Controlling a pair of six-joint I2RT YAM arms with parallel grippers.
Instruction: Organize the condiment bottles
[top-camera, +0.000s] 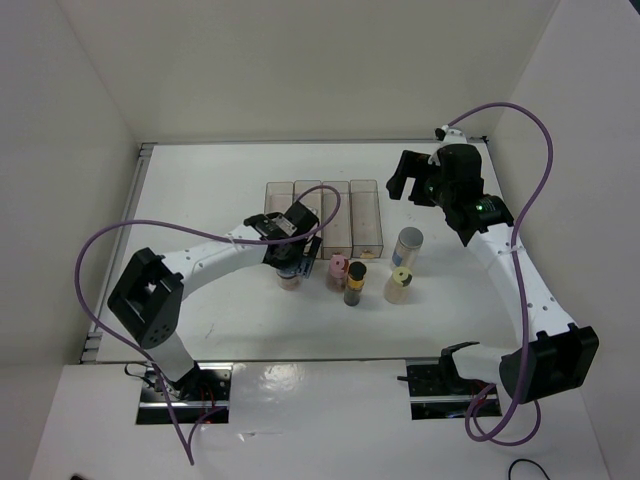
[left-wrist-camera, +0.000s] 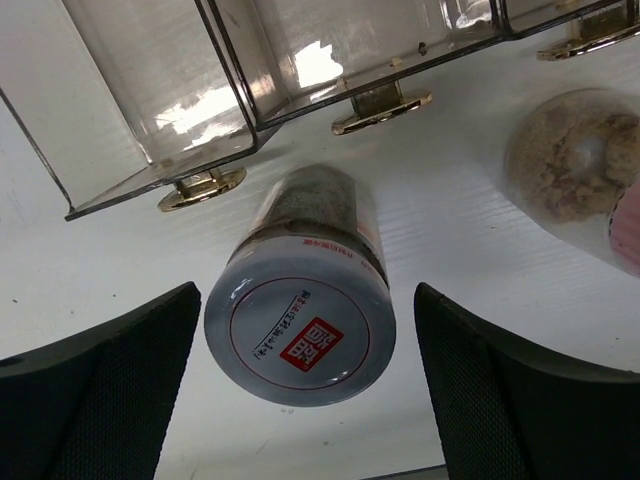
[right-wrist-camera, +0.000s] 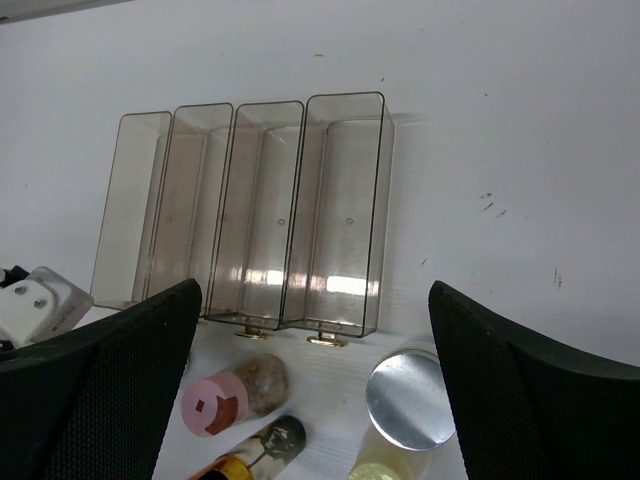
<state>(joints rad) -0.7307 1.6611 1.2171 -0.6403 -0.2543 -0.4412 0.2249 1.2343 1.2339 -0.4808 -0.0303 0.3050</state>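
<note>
White tabletop (top-camera: 230, 300) beneath, the left gripper (left-wrist-camera: 305, 300) straddles the white-lidded jar (left-wrist-camera: 300, 345), fingers wide and clear, and should centre before squeezing; the right gripper (right-wrist-camera: 315, 290) gapes idle.

You've got the left gripper (top-camera: 293, 258) at centre frame, directly over one jar (top-camera: 291, 281) and hiding most of it. The clear four-slot tray (top-camera: 322, 190) sits just above. Right of that jar, all upright: pink-lid jar (top-camera: 338, 268), dark gold-cap jar (top-camera: 354, 283) just beside it, pale jar with yellow-green lid (top-camera: 398, 285), taller grey-lid jar (top-camera: 408, 245). Your right gripper (top-camera: 403, 183) hangs upper right, near the tray's right end, apart from every jar.
</note>
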